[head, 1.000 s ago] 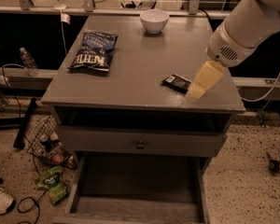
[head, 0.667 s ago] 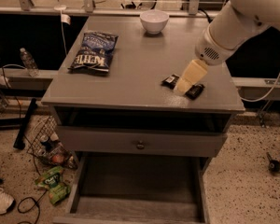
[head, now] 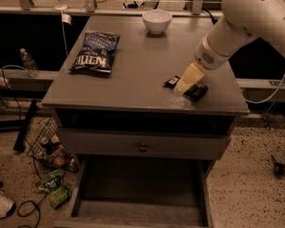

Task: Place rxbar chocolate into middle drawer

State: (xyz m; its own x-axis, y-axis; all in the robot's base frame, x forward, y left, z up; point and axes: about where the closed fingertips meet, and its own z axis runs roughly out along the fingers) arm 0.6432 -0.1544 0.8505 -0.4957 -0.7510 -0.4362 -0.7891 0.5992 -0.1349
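Note:
The rxbar chocolate, a flat black bar, lies on the grey cabinet top near its right front corner. My gripper, cream-coloured at the end of the white arm, is down over the middle of the bar and hides that part; the bar's ends show on either side. The middle drawer, a wide grey tray with low walls, stands pulled out below, in front of the cabinet.
A dark-blue chip bag lies at the left of the top and a white bowl at the back. A shut drawer front with a round knob is above the open tray. Bottles, wrappers and cables lie on the floor at left.
My gripper has moved left and down from beside the bar's right end to sit over its middle. The bar, bag and bowl have stayed in place.

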